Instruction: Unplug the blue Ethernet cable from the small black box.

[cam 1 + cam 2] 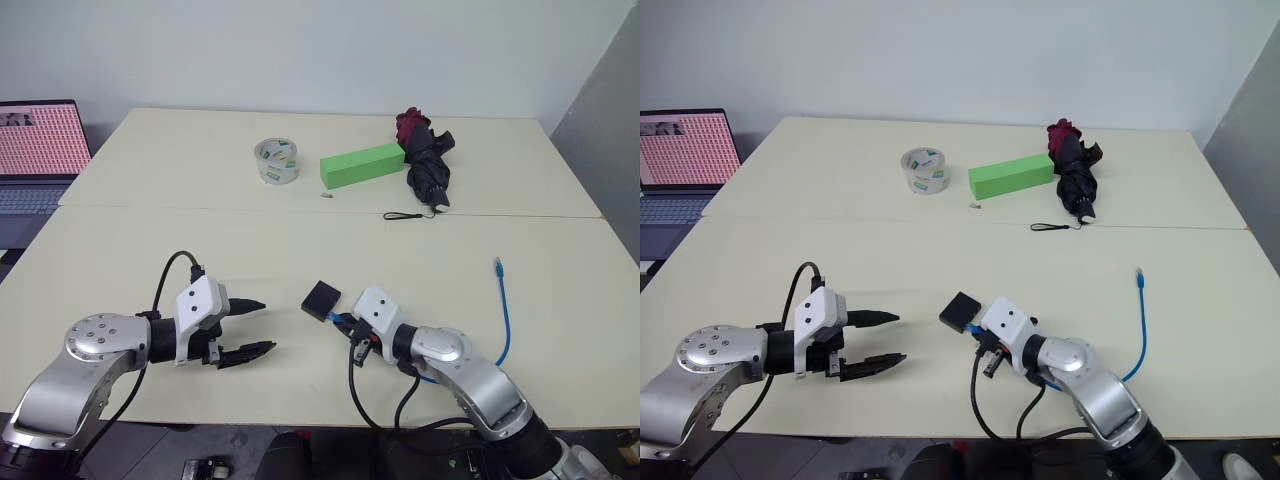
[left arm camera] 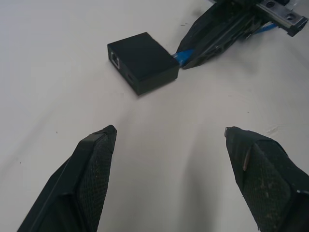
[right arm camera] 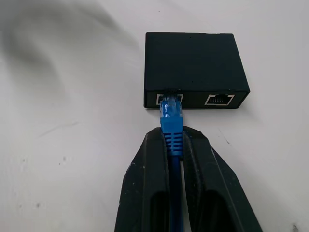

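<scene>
A: Right gripper [image 3: 175,145] state?
B: Clamped on the cable [image 3: 172,126] boot, plug still seated in the box [image 3: 193,63] just past its tips.
A: Left gripper [image 2: 169,137]?
B: Fingers spread wide, nothing between them. Box sits ahead of it on the table [image 1: 300,240], untouched.

matt black plastic box [image 3: 193,63], ribbed blue rubbery cable [image 3: 172,130], smooth matt cream table [image 1: 300,250], textured black fingers [image 2: 91,169].
</scene>
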Available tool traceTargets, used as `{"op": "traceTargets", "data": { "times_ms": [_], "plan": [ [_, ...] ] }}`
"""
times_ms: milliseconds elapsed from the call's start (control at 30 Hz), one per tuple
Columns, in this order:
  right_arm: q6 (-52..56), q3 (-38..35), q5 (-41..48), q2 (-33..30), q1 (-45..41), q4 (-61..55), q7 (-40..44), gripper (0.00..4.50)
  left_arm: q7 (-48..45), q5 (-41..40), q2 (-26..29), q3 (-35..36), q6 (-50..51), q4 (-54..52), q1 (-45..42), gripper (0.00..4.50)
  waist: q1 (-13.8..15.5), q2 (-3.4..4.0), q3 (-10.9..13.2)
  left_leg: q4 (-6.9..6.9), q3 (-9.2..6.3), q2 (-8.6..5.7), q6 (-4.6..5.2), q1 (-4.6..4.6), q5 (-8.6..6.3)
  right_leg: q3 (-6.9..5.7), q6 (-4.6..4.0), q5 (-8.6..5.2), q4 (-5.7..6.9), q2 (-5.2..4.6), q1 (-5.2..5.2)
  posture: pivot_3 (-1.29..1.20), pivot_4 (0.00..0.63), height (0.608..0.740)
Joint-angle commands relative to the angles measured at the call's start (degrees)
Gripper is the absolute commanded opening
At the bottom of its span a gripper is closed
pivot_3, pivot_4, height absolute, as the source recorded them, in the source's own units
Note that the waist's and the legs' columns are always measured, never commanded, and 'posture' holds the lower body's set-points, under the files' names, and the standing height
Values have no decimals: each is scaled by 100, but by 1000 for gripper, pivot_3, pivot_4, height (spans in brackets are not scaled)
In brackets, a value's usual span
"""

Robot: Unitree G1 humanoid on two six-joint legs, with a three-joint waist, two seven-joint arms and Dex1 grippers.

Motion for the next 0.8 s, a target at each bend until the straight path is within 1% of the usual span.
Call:
{"op": "traceTargets", "data": {
  "times_ms": [33, 100, 200, 267, 367, 500, 667, 700, 733, 800],
  "plan": [
    [-1406, -97, -407, -551, -277, -86, 474, 128, 141, -581, -280, 50, 709, 179, -417, 3824, -12, -2, -1, 1, 1, 1, 0, 0, 0, 0, 0, 0, 0, 0, 1, 0, 150, 740],
    [-2148, -135, -607, -812, -410, 51, 613, 127, 158, -1050, -436, 132, 1253, 200, -627, 3824, -21, -6, -3, 1, 2, 1, 0, -2, 0, 1, 0, 0, -1, 0, -1, 0, 150, 740],
    [-3749, -119, -1138, -1315, -674, 422, 746, 126, -50, -1719, -515, 142, 1908, 147, -848, 3824, -23, -5, -2, 0, 0, 6, -2, -3, 1, -4, 0, 0, 1, 3, -2, 0, 150, 740],
    [-4436, -158, -1255, -1432, -764, 657, 783, 126, -98, -1947, -543, 102, 2092, 61, -926, 3824, -24, -6, -2, 0, 1, 6, -6, -1, 3, -3, 0, 0, 0, 3, 0, 0, 150, 740],
    [-5250, -213, -1423, -1521, -883, 913, 801, 125, 133, -2308, -829, 126, 2360, 103, -1211, 3824, -15, -6, -2, 1, 1, 7, -20, -1, 11, -3, 0, 0, 1, 3, 0, 0, 150, 740],
    [-5778, -313, -1532, -1460, -949, 1124, 757, 124, 272, -2403, -1053, 73, 2473, 207, -1379, 3824, -16, -7, -3, 9, 5, 5, -21, -3, 12, 2, 0, 0, 0, 1, 3, 0, 150, 740],
    [-5932, -398, -1559, -1361, -969, 1204, 787, 115, 391, -2478, -1273, 57, 2511, 280, -1420, 3824, -15, -7, -3, 8, 4, 8, -22, -2, 12, 0, 0, 0, 2, 2, 2, 0, 150, 740],
    [-5928, -409, -1551, -1342, -976, 1214, 793, 114, 375, -2467, -1273, 47, 2507, 295, -1420, 3458, -15, -7, -3, 9, 4, 8, -22, -2, 12, 1, 0, 0, 2, 2, 2, 0, 150, 740],
    [-5930, -418, -1546, -1327, -983, 1222, 799, 113, 367, -2458, -1275, 38, 2500, 303, -1417, 3368, -15, -7, -3, 9, 5, 7, -22, -2, 12, 1, 0, 0, 2, 1, 2, 0, 150, 740],
    [-5939, -438, -1539, -1296, -999, 1233, 806, 113, 350, -2468, -1278, 20, 2509, 303, -1406, 2920, -15, -7, -3, 9, 5, 7, -22, -2, 12, 1, 0, 0, 2, 1, 2, 0, 150, 740]
  ]
}}
